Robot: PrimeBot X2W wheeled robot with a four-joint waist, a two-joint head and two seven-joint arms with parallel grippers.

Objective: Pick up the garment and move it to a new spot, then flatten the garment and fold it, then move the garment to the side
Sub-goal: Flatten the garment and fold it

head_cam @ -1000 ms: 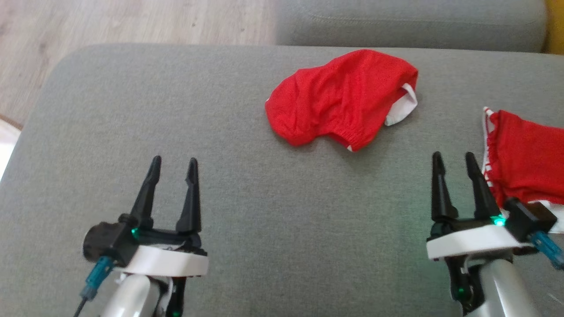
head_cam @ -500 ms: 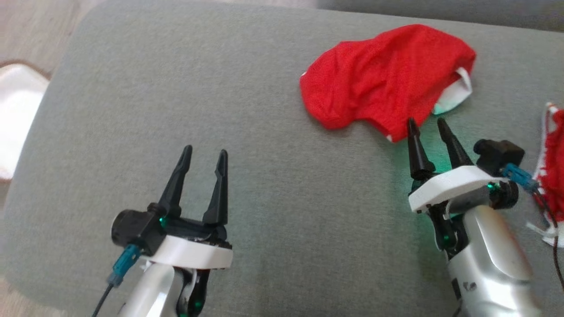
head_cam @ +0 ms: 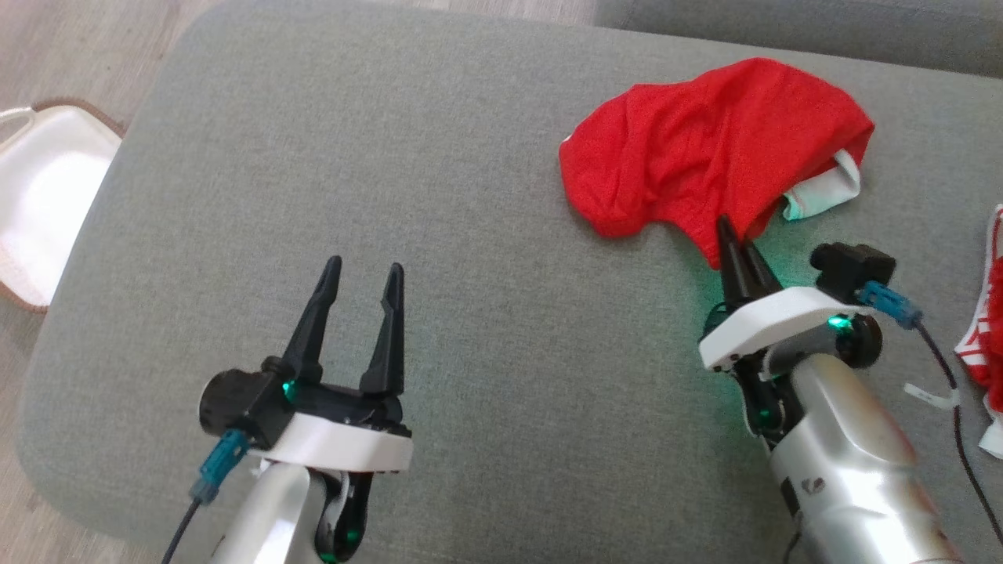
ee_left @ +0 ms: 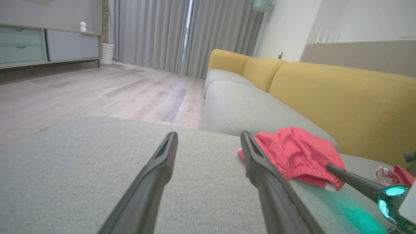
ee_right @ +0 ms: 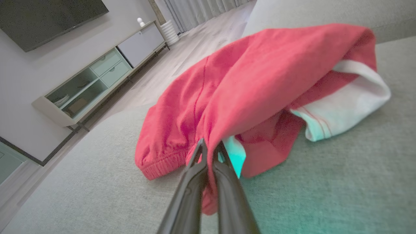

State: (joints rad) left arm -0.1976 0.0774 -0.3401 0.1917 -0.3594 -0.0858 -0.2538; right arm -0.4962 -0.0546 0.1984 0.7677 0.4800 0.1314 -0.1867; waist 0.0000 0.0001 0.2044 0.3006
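Right gripper (head_cam: 735,235) is pinching the red garment (head_cam: 705,149) by its near hem, upper right of the head view, left gripper (head_cam: 362,270) is idling wide open, and I'm guessing that light, floppy fabric's gonna be sagging.

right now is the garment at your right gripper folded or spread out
Neither: the garment lies bunched, near edge pinched in the right gripper.

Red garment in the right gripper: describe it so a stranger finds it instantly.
On the grey cushion, look at its far right part, just ahead of the right gripper. The garment is a crumpled plain red heap with a white band sticking out on its right. The other red piece, at the cushion's right edge, has striped trim and lies ungripped.
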